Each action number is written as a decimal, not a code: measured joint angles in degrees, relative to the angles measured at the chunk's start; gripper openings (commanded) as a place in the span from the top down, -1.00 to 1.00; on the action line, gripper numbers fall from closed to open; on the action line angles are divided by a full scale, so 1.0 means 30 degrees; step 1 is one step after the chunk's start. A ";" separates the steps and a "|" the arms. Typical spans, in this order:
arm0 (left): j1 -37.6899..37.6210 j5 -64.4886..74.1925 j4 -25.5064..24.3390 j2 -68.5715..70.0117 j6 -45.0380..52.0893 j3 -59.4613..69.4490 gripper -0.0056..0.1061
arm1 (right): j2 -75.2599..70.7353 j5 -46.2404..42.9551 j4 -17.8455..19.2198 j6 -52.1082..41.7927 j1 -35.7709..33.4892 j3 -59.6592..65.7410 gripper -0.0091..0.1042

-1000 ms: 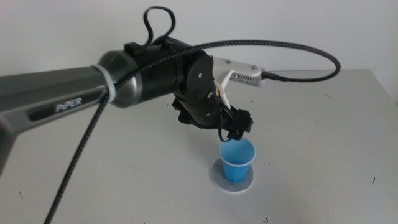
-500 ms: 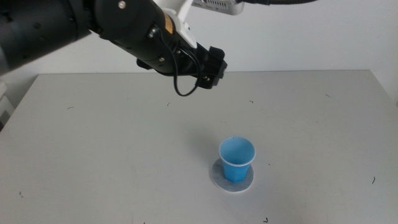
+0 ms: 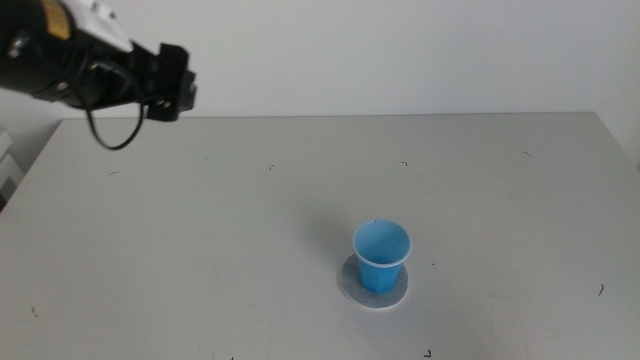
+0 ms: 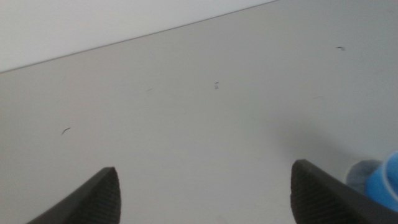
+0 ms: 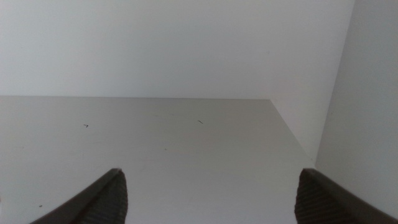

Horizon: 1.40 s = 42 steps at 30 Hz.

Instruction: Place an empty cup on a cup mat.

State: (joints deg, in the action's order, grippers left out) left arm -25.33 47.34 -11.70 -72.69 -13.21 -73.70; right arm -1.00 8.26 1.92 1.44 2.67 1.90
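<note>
The bright blue cup point(image 3: 381, 255) stands upright and empty on the round grey cup mat point(image 3: 374, 290), right of centre near the table's front. My left gripper point(image 3: 176, 82) hangs open and empty high at the far left of the middle view, well away from the cup. In the left wrist view its jaws stand wide apart with nothing between them; the cup point(image 4: 386, 185) and a sliver of the mat point(image 4: 360, 174) show at the frame's edge. My right gripper point(image 5: 208, 193) is out of the middle view; its wrist view shows its jaws wide apart over bare table.
The table point(image 3: 200, 250) is a pale grey surface with a few small dark specks. A white wall point(image 3: 400, 50) runs behind its far edge. The right wrist view shows the table's corner against a wall point(image 5: 367, 93).
My left arm has pulled back up and to the left, away from the cup. The cup stays upright on the mat, unmoved.
</note>
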 measured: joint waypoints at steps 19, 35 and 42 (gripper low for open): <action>0.7516 -0.7671 -0.0507 1.1418 -0.0015 1.3788 -0.86 | 0.0000 0.0000 0.0000 0.0000 0.0000 0.0000 -0.82; 0.7615 -1.3983 -0.1188 1.9695 -0.1939 2.3099 -0.86 | 0.0000 0.0000 0.0000 0.0000 0.0000 0.0000 -0.82; 0.7615 -1.4070 -0.1188 2.2057 -0.2427 2.4868 -0.86 | 0.0000 0.0000 0.0000 0.0000 0.0000 0.0000 -0.82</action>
State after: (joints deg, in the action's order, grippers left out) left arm -2.49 5.13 -15.26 -6.52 -20.49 0.90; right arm -1.00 8.26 1.92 1.44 2.67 1.90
